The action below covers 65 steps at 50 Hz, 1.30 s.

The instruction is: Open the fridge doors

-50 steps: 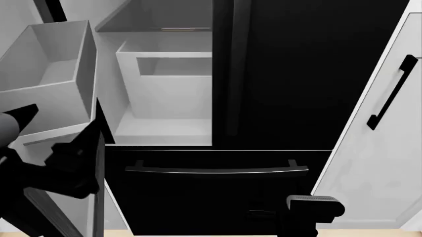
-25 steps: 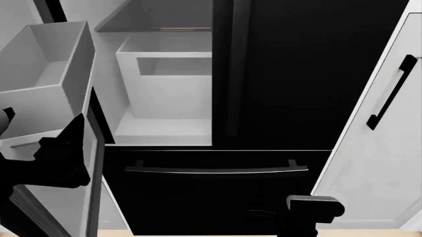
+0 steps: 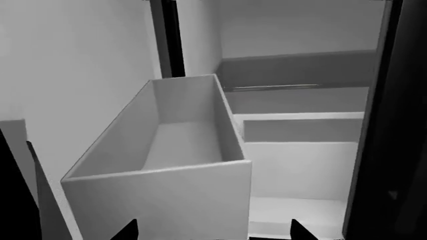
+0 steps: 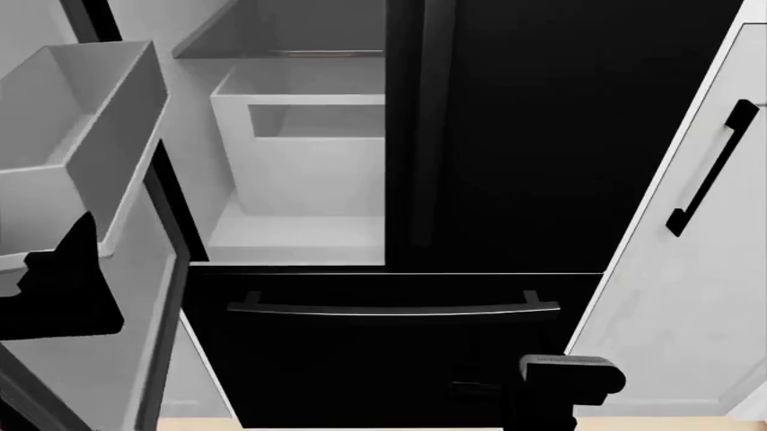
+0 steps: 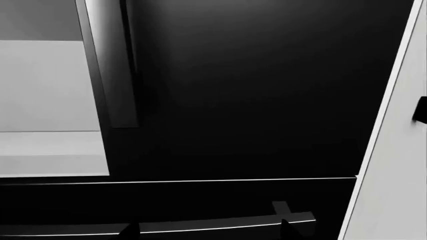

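Black left fingers (image 3: 127, 231) spread apart, gripping nothing, facing door bin (image 3: 167, 175).

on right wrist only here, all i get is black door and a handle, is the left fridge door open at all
Observer: Yes. In the head view the left fridge door is swung wide, pale inner side and a box-shaped bin facing us.
Operator: and the right one
Observer: The right fridge door is shut, flush above the drawer.
Operator: where's my right gripper
Observer: Its fingers can't be made out; part of the right arm sits low in front of the drawer, well below the right door's vertical handle.
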Tool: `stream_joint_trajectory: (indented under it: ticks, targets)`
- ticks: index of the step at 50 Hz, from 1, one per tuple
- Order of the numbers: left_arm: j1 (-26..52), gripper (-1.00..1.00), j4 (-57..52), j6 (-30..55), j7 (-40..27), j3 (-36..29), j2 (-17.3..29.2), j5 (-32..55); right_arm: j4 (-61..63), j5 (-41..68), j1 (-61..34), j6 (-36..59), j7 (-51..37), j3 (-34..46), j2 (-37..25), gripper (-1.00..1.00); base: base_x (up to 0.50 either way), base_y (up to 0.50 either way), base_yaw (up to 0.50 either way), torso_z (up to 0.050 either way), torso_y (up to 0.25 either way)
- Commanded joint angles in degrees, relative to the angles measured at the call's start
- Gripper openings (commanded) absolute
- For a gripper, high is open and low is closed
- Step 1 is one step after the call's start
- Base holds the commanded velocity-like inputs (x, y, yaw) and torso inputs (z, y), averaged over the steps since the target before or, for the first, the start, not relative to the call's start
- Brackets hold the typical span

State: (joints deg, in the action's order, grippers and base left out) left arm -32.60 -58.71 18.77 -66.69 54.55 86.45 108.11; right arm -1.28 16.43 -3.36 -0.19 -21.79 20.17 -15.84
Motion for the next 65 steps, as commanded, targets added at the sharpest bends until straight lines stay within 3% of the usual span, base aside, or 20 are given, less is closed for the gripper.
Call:
stream_joint_trajectory:
  ticks: [1,11,18,21,22,24,34,35,42,45,48,49,51,54,56,61,65]
  targets:
    - [0.03,1.00,1.06,10.15,-2.41,3.64,-7.91,0.58,0.06,0.06,0.00,-0.01,-0.25,0.20,-0.15,1.00,0.00,0.00,0.00,0.000,0.000]
    - [-0.72,1.00,2.20,20.59,-0.24,11.42,-18.85,0.74,0.01,0.17,-0.04,-0.07,-0.44,0.34,-0.22,1.00,0.00,0.00,0.00,0.000,0.000]
    - [0.28,1.00,2.38,16.91,-3.43,6.01,-16.22,-1.50,0.03,0.22,-0.06,-0.09,-0.56,0.46,-0.30,1.00,0.00,0.00,0.00,0.000,0.000]
    - [0.44,1.00,2.66,18.24,-2.99,7.96,-17.43,-0.70,0.00,0.28,-0.09,-0.12,-0.58,0.49,-0.33,1.00,0.00,0.00,0.00,0.000,0.000]
    - [-0.41,1.00,3.08,22.31,-1.12,12.95,-19.97,0.78,-0.03,0.29,-0.12,-0.14,-0.57,0.51,-0.34,1.00,0.00,0.00,0.00,0.000,0.000]
    - [-0.06,1.00,3.15,21.26,-2.08,11.32,-19.22,0.05,0.00,0.31,-0.11,-0.15,-0.59,0.54,-0.38,1.00,0.00,0.00,0.00,0.000,0.000]
    - [-0.77,1.00,3.96,27.40,-0.30,18.37,-22.82,2.06,-0.18,0.29,-0.21,-0.17,-0.75,0.79,-0.41,1.00,0.00,0.00,0.00,0.000,0.000]
    - [-1.49,1.00,4.46,29.80,0.50,21.29,-24.17,2.68,-0.16,0.33,-0.19,-0.18,-0.77,0.80,-0.42,1.00,0.00,0.00,0.00,0.000,0.000]
    - [-1.63,1.00,5.21,30.81,-1.36,19.35,-25.89,-0.26,-0.24,0.34,-0.24,-0.14,-0.89,0.96,-0.46,1.00,0.00,0.00,0.00,0.000,0.000]
    - [-2.56,1.00,5.52,33.32,-1.86,21.32,-26.14,-0.92,-0.24,0.40,-0.26,-0.16,-0.92,0.97,-0.50,1.00,0.00,0.00,0.00,0.000,0.000]
    - [-1.86,1.00,5.64,33.69,-0.65,20.35,-28.23,-3.11,-0.25,0.43,-0.27,-0.16,-0.95,1.03,-0.54,1.00,0.00,0.00,0.00,0.000,0.000]
    - [-2.50,1.00,6.09,35.59,1.67,23.37,-30.29,-3.40,-0.25,0.45,-0.26,-0.19,-0.98,1.01,-0.55,1.00,0.00,0.00,0.00,0.000,0.000]
    - [-1.38,1.00,5.83,34.11,0.11,20.15,-29.93,-4.40,-0.27,0.46,-0.28,-0.17,-1.01,1.05,-0.57,1.00,0.00,0.00,0.00,0.000,0.000]
    - [-1.90,1.00,5.90,35.54,1.64,22.45,-31.29,-4.19,-0.27,0.48,-0.29,-0.19,-1.07,1.09,-0.60,1.00,0.00,0.00,0.00,0.000,0.000]
    - [-1.37,1.00,5.59,34.65,0.11,20.56,-30.50,-4.15,-0.29,0.46,-0.32,-0.17,-1.11,1.15,-0.61,1.00,0.00,0.00,0.00,0.000,0.000]
    - [-2.45,1.00,5.57,36.85,1.64,25.62,-31.29,-2.18,-0.32,0.44,-0.46,-0.08,-1.18,1.29,-0.64,1.00,0.00,0.00,0.00,0.000,0.000]
    - [-1.59,1.00,3.80,33.77,-2.64,22.40,-27.83,0.22,-0.26,0.45,-0.45,-0.07,-1.26,1.37,-0.68,1.00,0.00,0.00,0.00,0.000,0.000]
